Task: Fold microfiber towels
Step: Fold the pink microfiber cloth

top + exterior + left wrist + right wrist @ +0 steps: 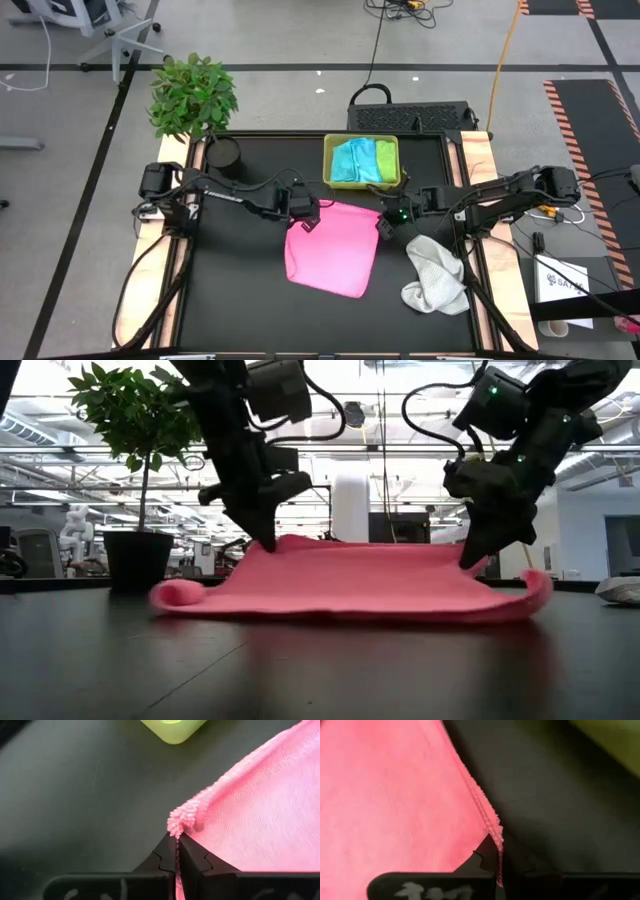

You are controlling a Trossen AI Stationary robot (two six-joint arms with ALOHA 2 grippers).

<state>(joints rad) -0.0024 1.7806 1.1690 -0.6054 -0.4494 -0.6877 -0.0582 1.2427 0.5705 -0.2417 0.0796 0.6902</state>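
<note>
A pink microfiber towel (330, 250) lies spread in the middle of the black table, its near part flat on the surface. My left gripper (305, 220) is shut on its far left corner and my right gripper (385, 226) is shut on its far right corner. In the low view the far edge (370, 548) sits slightly raised between the two grippers, and the near left corner (178, 594) curls over. A white towel (436, 275) lies crumpled at the right. Light blue, teal and lime green towels (362, 158) lie in the tray. My left gripper (177, 839) pinches the pink towel's fluffy far left corner (178, 820) between its two fingertips, slanting down from the table's left. The corner stands just above the table and the cloth runs slack from it. My right gripper (500, 854) pinches the hemmed edge at the far right corner (495, 827) between its fingertips, slanting down from the table's right. That corner is held low over the table, with the rest of the towel lying on the surface.
A yellow-green plastic tray (330, 180) stands at the far middle, just beyond the towel. A plant (192, 95) in a dark pot is at the far left. Bare black table lies near and to the left of the towel.
</note>
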